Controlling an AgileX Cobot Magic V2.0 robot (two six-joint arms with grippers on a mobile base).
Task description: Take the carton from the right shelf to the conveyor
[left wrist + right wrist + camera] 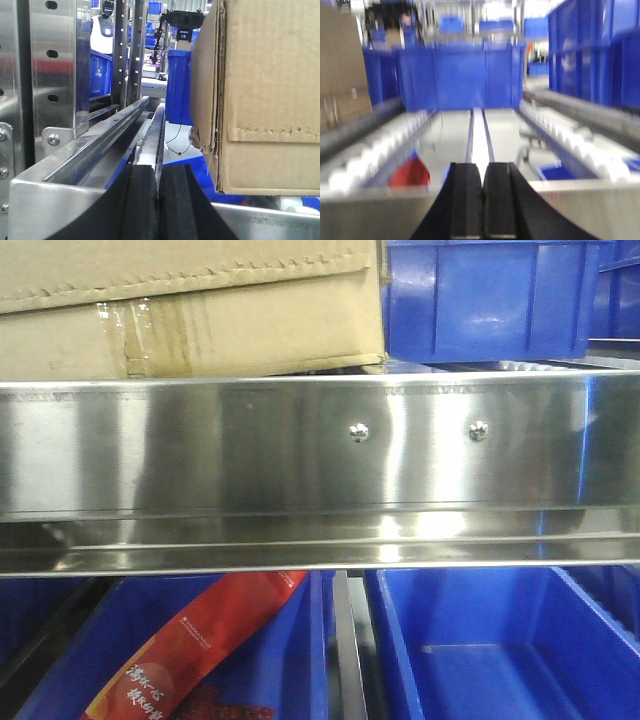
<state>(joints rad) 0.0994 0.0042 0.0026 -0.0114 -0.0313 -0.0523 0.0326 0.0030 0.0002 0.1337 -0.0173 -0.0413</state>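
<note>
The carton (pixel 190 325) sits with its edge just beside a blue bin (pixel 490 295).

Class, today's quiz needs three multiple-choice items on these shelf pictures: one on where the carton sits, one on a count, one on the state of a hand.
1. Where is the carton relative to the steel rail?
A. above it, at the left
B. below it, inside a bin
C. hanging in front of it

2. How many screw heads does the rail show?
A. one
B. two
C. four

3. What state is the left hand in?
A. wide open
B. closed on the carton
C. shut, holding nothing

Answers:
1 A: the front view shows it above the rail, beside a blue bin.
2 B: two sit side by side.
3 C: its pads touch, and the carton stands off to the right.
</note>
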